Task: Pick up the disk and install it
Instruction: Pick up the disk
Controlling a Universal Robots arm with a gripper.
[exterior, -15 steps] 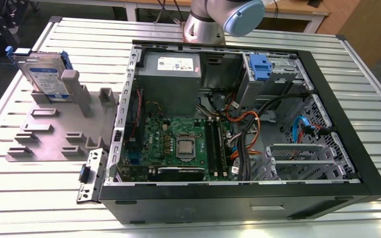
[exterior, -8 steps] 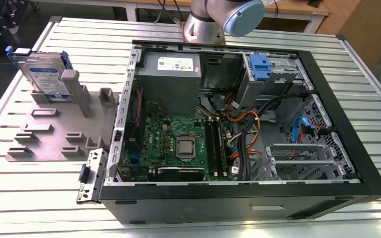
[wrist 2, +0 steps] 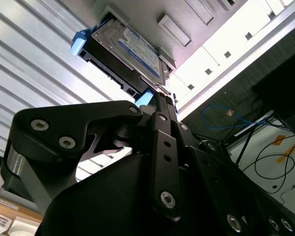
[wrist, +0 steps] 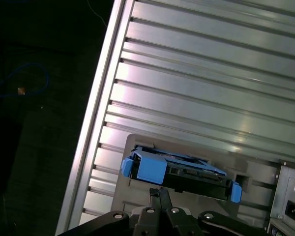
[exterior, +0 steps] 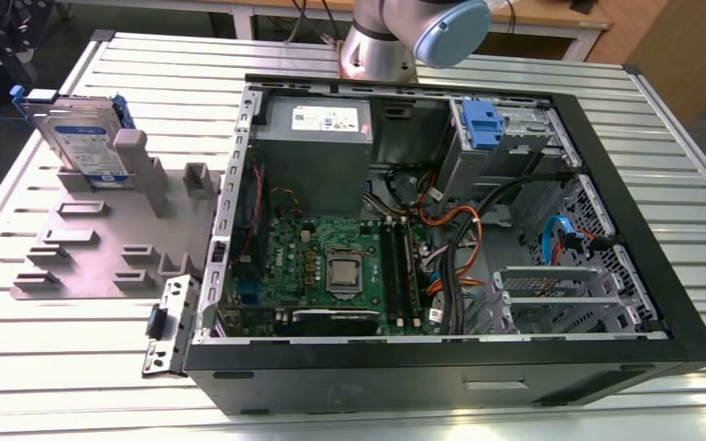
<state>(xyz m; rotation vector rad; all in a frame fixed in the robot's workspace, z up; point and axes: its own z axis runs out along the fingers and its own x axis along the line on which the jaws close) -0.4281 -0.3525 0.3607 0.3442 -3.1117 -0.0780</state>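
Exterior view shows the disk (exterior: 84, 142) upright in its grey rack (exterior: 89, 230), at the exterior view's left of the case (exterior: 647, 276), unpicked; in both wrist views the claw (wrist: 160, 194) (wrist 2: 160, 98), clenched and empty, points at the disk from apart, so pickup is judged in hand and calls for opening first.

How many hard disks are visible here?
1. The disk stands on edge in the grey holder at the exterior view's left, outside the computer case. Others may be hidden inside.
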